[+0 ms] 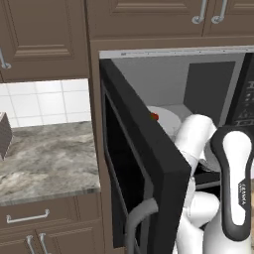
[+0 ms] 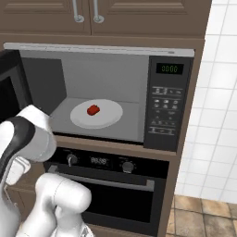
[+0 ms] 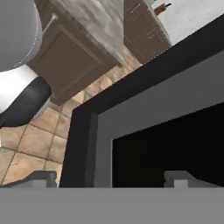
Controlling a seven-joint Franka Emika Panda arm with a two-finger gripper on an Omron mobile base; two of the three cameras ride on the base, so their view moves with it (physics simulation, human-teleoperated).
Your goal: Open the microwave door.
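Observation:
The microwave door [image 1: 149,158] stands swung wide open to the left, its curved grey handle [image 1: 138,218] at its lower outer edge. The microwave [image 2: 167,102] shows its grey inside, with a white plate [image 2: 96,114] carrying a small red item [image 2: 93,110]. In the hand view the door [image 3: 144,118] is very close, its grey frame around dark glass. My gripper [image 3: 111,180] is open, its fingertips [image 3: 41,177] set wide apart right by the door with nothing between them. My white arm [image 1: 198,144] reaches behind the door's free edge.
A black oven [image 2: 115,190] with knobs and a horizontal bar handle sits under the microwave. A marble counter [image 1: 44,154] lies to the left, with brown cabinets [image 1: 44,34] above. Tiled floor [image 3: 30,144] shows below the door.

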